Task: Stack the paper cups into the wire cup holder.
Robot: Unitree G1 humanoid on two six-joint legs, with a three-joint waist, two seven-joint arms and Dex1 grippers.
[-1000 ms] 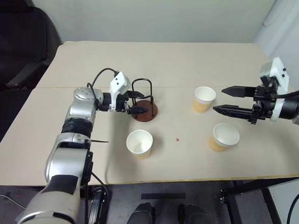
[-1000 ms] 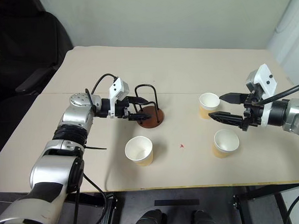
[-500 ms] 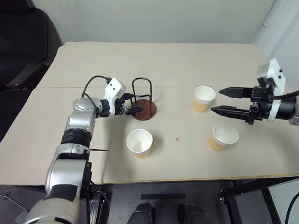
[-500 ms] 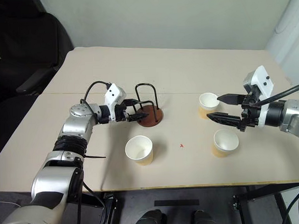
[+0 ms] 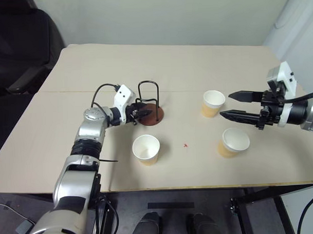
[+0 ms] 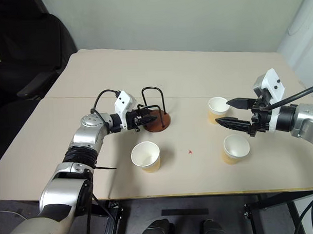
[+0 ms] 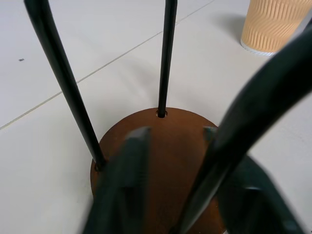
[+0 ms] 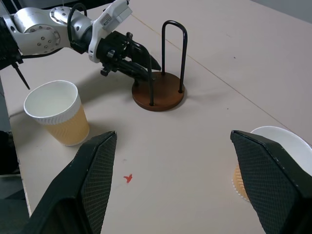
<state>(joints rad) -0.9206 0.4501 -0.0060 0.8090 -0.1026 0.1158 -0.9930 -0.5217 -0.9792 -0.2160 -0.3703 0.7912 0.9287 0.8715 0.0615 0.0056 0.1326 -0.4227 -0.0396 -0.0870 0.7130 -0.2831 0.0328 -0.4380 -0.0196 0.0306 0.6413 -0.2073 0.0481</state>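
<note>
The wire cup holder [image 5: 155, 117] stands upright left of the table's middle, a reddish-brown disc [image 7: 165, 146] with two black wire loops. My left gripper [image 5: 142, 112] reaches level into it from the left, its fingers [image 7: 134, 165] closed in around the near loop's wire. Three paper cups stand upright and apart: one [image 5: 146, 149] in front of the holder, one [image 5: 214, 103] to the right, and one [image 5: 234, 142] at the front right. My right gripper [image 5: 225, 105] hovers open just right of the back right cup, holding nothing.
A black office chair [image 5: 20, 44] stands off the table's far left corner. A small red mark [image 5: 186, 145] lies between the front cups. The table's front edge [image 5: 200, 187] runs close in front of the front cups.
My left gripper sank a little onto the holder's near loop and its fingers narrowed from wide open. The right arm and all three cups kept still.
</note>
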